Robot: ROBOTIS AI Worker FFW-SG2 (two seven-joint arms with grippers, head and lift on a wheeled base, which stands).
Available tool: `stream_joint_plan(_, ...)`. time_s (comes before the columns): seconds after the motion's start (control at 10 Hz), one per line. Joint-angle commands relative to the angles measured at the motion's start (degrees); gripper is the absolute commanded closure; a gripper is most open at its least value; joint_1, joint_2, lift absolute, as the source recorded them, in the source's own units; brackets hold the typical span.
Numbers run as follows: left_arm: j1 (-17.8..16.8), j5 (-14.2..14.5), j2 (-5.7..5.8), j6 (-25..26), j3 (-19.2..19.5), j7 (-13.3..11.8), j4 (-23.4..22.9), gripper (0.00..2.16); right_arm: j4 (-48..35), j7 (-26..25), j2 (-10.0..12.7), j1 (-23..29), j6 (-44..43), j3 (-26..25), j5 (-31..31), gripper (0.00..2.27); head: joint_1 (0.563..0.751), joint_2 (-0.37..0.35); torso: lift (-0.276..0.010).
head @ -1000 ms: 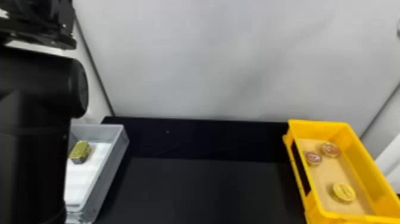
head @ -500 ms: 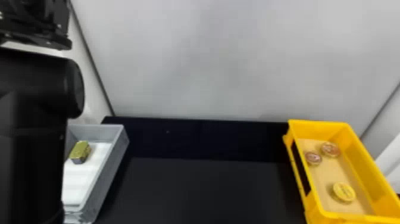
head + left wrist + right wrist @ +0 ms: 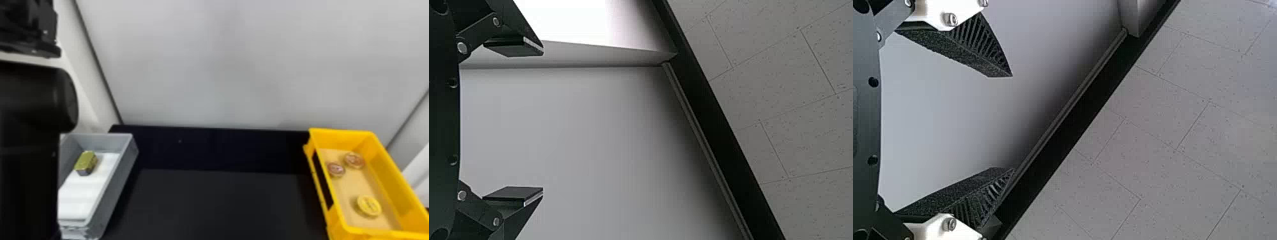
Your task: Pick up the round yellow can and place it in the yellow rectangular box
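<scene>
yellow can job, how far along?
Looks done: the round yellow can lies in the yellow box. In hand: nothing; left gripper and right gripper both have their jaws apart and empty. Left: apparently nothing; the blocky tin in the grey bin isn't round.

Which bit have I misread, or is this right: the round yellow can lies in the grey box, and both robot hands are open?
The can is wrong: the head view shows it in the yellow box, not the grey box. The left gripper and right gripper are indeed open.
</scene>
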Motion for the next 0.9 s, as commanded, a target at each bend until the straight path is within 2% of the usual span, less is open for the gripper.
stream_joint_plan(0.0, 4.58, -0.10, -1.65, -1.02, 4.19, 0.34, -1.81, 0.27, 1.98, 0.57, 5.07, -0.23, -0.12, 1.58, -3.37, 0.13, 0.663, 0.054, -0.010)
stream_joint_plan(0.1, 7.13, -0.28, -2.26, -1.02, 7.18, 0.34, -3.30, 0.27, 0.75, 0.57, 8.06, -0.23, 6.91, 3.86, -3.37, 0.13, 0.663, 0.054, -0.010)
stream_joint_plan(0.2, 8.45, -0.37, -2.17, -1.02, 9.55, 0.34, -4.54, 0.27, -0.39, 2.32, 12.81, -0.23, 13.95, 5.01, -3.19, 0.10, 0.663, 0.054, -0.010)
stream_joint_plan(0.3, 8.62, -0.63, -1.91, -1.02, 10.43, 0.34, -5.06, 0.27, 0.66, 4.43, 17.02, 0.92, 11.14, 4.74, -1.87, 0.09, 0.663, 0.054, -0.010)
stream_joint_plan(0.4, 8.89, -1.16, -1.73, -1.11, 10.79, 0.34, -5.41, 0.27, 1.19, 3.55, 18.69, 1.88, 7.53, 5.36, 0.85, 0.09, 0.663, 0.054, -0.010)
stream_joint_plan(0.6, 10.38, -1.60, -2.17, -1.29, 11.14, 0.95, -4.80, 0.27, 2.86, 1.62, 17.20, 1.97, 7.79, 8.00, 1.12, 0.11, 0.663, 0.054, -0.010)
stream_joint_plan(0.7, 10.82, -2.04, -2.44, -1.20, 11.14, 1.30, -4.80, 0.27, 3.92, 0.30, 17.02, 2.94, 6.47, 7.73, 0.68, 0.11, 0.663, 0.054, -0.010)
stream_joint_plan(0.8, 11.17, -2.21, -2.79, -0.85, 11.14, 1.30, -4.10, 0.27, 4.09, -0.49, 17.90, 4.43, 5.16, 7.29, 1.56, 0.11, 0.663, 0.054, -0.010)
